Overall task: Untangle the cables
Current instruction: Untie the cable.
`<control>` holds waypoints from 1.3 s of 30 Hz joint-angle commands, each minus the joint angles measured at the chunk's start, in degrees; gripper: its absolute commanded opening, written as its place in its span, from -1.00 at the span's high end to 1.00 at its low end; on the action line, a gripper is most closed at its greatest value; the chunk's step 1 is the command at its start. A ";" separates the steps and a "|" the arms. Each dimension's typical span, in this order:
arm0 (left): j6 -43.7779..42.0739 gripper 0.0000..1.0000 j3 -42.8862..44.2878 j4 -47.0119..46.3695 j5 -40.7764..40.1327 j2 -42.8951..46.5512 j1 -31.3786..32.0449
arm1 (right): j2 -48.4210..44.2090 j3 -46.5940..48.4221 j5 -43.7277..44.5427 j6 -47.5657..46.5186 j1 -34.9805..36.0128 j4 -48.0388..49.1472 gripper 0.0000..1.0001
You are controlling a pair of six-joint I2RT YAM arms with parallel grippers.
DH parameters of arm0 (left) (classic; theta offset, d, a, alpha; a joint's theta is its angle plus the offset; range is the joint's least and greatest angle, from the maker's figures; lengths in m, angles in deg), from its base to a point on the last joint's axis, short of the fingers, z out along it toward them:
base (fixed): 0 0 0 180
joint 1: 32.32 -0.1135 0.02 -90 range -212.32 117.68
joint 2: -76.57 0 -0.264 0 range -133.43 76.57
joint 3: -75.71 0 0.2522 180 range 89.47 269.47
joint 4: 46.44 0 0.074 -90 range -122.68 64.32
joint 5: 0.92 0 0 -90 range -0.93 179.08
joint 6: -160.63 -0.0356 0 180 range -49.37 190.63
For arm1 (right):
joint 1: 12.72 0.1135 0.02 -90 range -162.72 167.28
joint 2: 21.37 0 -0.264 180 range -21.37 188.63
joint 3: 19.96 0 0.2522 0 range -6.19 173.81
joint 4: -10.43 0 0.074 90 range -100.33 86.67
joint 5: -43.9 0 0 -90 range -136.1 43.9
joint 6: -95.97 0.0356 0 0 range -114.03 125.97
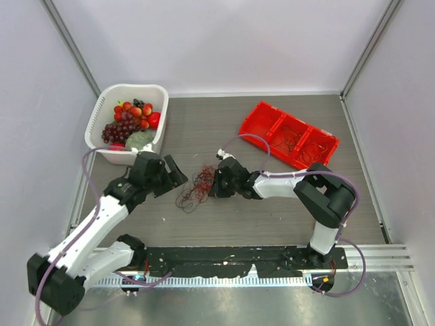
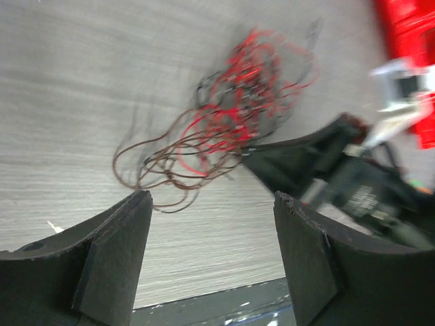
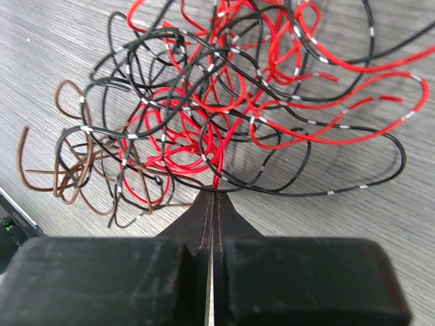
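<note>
The cables (image 1: 196, 186) form a small tangle of thin red, black and brown wires in the middle of the table. In the right wrist view the cables (image 3: 204, 102) spread out just ahead of my right gripper (image 3: 214, 193), whose jaws are pressed together on a red strand at the tangle's near edge. From above, the right gripper (image 1: 216, 185) touches the tangle's right side. My left gripper (image 1: 179, 178) sits just left of the tangle. In its wrist view the left gripper (image 2: 212, 200) stands open with bare table between its fingers (image 2: 115, 251), and the cables (image 2: 231, 109) lie beyond the tips.
A white basket (image 1: 132, 87) of toy fruit stands at the back left, right behind the left arm. A red compartment tray (image 1: 253, 117) holding a few thin wires lies at the back right. A black rail (image 1: 224, 258) runs along the near edge.
</note>
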 commanded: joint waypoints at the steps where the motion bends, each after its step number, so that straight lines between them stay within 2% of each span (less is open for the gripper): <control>1: 2.04 -0.47 -3.98 -6.57 5.55 -7.26 -0.41 | -3.62 -1.36 0.42 -1.46 0.23 0.64 0.99; 4: 0.82 -0.29 -7.49 -11.40 8.28 -9.21 -0.33 | -3.80 -1.45 -0.01 -1.73 0.15 0.64 0.98; 9: 0.72 -0.24 -11.80 -15.63 11.02 -9.39 -0.33 | -3.53 -1.19 -0.63 -2.08 0.14 0.81 0.99; 13: 2.48 -0.11 -14.18 -17.82 11.98 -10.26 -0.33 | -3.71 -1.19 -0.55 -2.08 0.14 1.08 0.99; 19: 1.69 -0.01 -15.50 -22.31 11.90 -16.23 -0.24 | -3.62 -1.18 -0.98 -1.99 0.14 1.25 0.99; 20: 1.34 0.11 -15.24 -22.66 11.64 -17.37 -0.24 | -3.71 -1.27 -0.90 -1.82 0.14 1.25 0.98; 24: 0.37 0.89 -13.92 -22.49 12.51 -19.41 -0.33 | -4.24 -1.62 0.76 -1.90 0.14 0.90 0.99; 26: 0.37 1.00 -14.44 -21.88 12.87 -16.96 -0.24 | -4.50 -1.62 2.43 -2.08 0.14 0.55 0.98; 29: -0.42 1.00 -14.80 -17.59 12.95 -9.59 -0.33 | -4.76 -1.19 7.69 -1.73 0.14 -1.99 0.99; 32: -1.12 1.00 -12.09 -8.37 11.55 3.32 -0.33 | -5.38 -0.83 13.15 -1.55 -0.47 -5.78 0.99; 36: -3.31 1.00 -3.40 1.48 7.78 16.52 -0.41 | -6.70 -1.27 17.11 -3.04 -0.82 -8.85 0.98; 39: -6.56 1.00 6.08 7.81 6.80 17.51 -0.41 | -6.96 -0.92 19.31 -4.45 -1.09 -10.78 0.99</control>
